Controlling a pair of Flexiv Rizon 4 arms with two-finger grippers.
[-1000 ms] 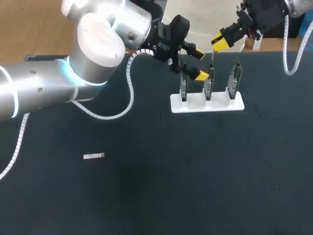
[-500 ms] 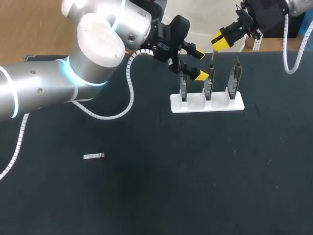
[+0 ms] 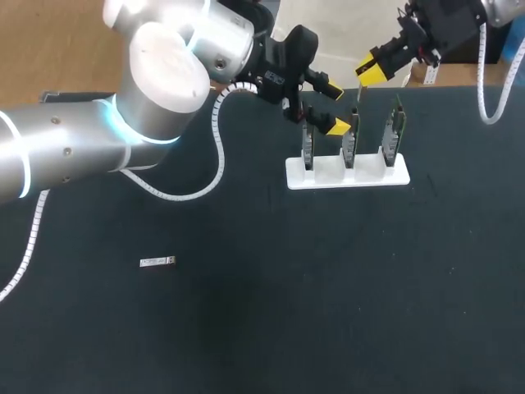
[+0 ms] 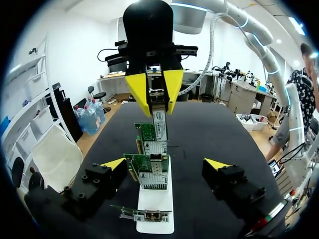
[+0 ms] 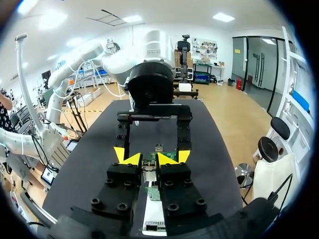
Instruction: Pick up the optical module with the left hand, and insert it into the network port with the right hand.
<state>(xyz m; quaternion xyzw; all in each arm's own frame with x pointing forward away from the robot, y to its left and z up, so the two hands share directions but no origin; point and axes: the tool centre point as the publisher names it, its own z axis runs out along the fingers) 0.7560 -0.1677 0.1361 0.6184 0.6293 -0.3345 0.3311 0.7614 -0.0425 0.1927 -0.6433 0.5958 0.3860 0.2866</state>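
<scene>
My right gripper [image 3: 373, 70] hangs over the white card stand [image 3: 347, 176], shut on a slim silver optical module [image 3: 359, 95] that points down at the middle network card [image 3: 349, 144]. In the left wrist view the same module [image 4: 159, 118] sits between the right gripper's yellow tips [image 4: 154, 92], just above the card's port [image 4: 155, 162]. My left gripper [image 3: 335, 106] is open beside the stand's left card [image 3: 308, 149], its fingers [image 4: 112, 165] straddling the row of cards. In the right wrist view the module [image 5: 148, 165] is pinched between my right gripper's tips [image 5: 149, 159].
A second small silver module [image 3: 157, 262] lies flat on the black table [image 3: 344, 287] at the front left, far from both grippers. A third card [image 3: 396, 131] stands at the stand's right end. The left arm's white cable [image 3: 215, 156] loops over the table.
</scene>
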